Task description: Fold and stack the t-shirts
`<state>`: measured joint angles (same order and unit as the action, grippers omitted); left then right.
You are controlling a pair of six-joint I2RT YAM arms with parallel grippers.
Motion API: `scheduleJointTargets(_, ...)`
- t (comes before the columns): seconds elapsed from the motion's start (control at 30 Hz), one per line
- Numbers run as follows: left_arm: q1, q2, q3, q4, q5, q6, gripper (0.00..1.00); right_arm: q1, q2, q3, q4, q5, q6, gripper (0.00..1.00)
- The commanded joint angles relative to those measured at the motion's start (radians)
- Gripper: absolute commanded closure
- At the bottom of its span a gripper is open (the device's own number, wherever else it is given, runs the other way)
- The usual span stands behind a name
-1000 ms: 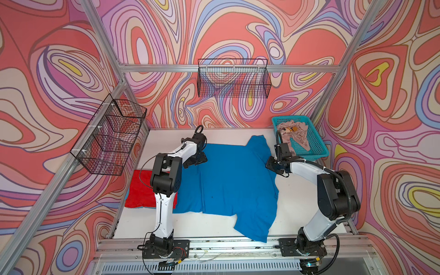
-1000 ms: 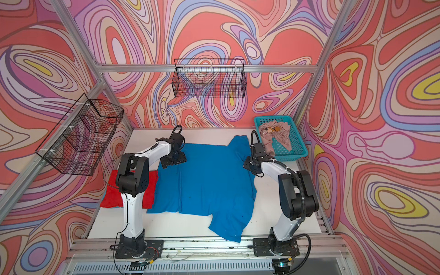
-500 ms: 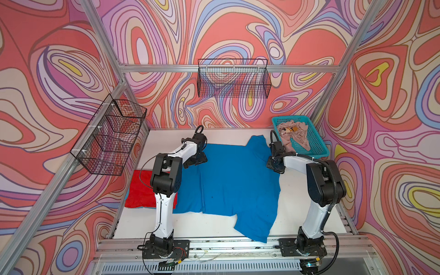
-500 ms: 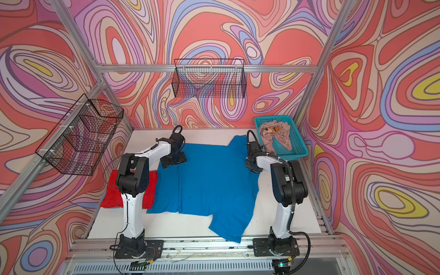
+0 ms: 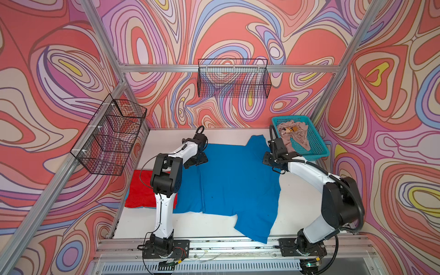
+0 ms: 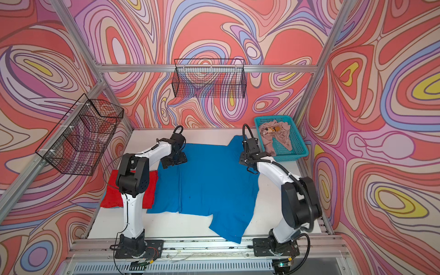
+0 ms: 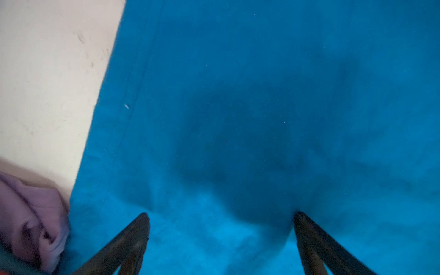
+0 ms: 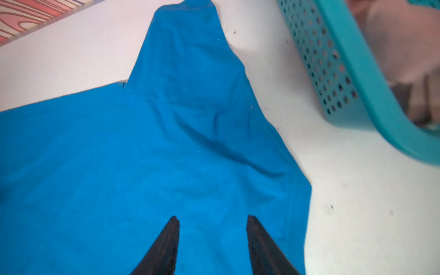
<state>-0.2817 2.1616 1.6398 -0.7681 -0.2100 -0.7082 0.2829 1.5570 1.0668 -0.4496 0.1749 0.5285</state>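
T-shirts: blue t-shirt (image 5: pixel 233 181) spread flat on table (image 5: pixel 297 209); red t-shirt (image 5: pixel 138 190) folded at its left; beige-pink t-shirt (image 5: pixel 296 133) crumpled in turquoise basket (image 5: pixel 315 146). The wrist views show the jaws: left gripper (image 7: pixel 221 214) spread wide, right gripper (image 8: pixel 212 217) narrower, both empty over blue cloth.

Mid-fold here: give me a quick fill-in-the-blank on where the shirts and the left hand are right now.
1. The beige-pink t-shirt lies crumpled in the ____ basket.
2. In both top views the red t-shirt lies to the ____ of the blue t-shirt.
3. Over the blue t-shirt, the left hand is ____, gripping nothing.

Missing words: turquoise; left; open.
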Motion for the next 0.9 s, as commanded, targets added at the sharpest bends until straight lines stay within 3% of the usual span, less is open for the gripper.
scheduleJointTargets(0.0, -0.007, -0.006, -0.027, -0.049, 0.008, -0.010, 0.04, -0.014, -0.101, -0.148, -0.046, 0.035, 0.119, 0.52)
scheduleJointTargets(0.3, -0.006, -0.011, -0.028, -0.049, 0.011, -0.009, 0.04, -0.013, -0.235, -0.370, -0.029, -0.144, 0.228, 0.59)
scheduleJointTargets(0.57, -0.007, -0.010, -0.028, -0.048, 0.013, -0.008, 0.04, -0.013, -0.164, -0.430, 0.001, -0.106, 0.263, 0.61)
scheduleJointTargets(0.7, -0.007, -0.008, -0.029, -0.050, 0.007, -0.008, 0.04, -0.021, -0.125, -0.402, -0.057, -0.014, 0.257, 0.62)
scheduleJointTargets(0.87, -0.014, -0.002, -0.031, -0.048, 0.016, -0.011, 0.03, -0.114, -0.093, -0.368, -0.098, 0.071, 0.174, 0.63)
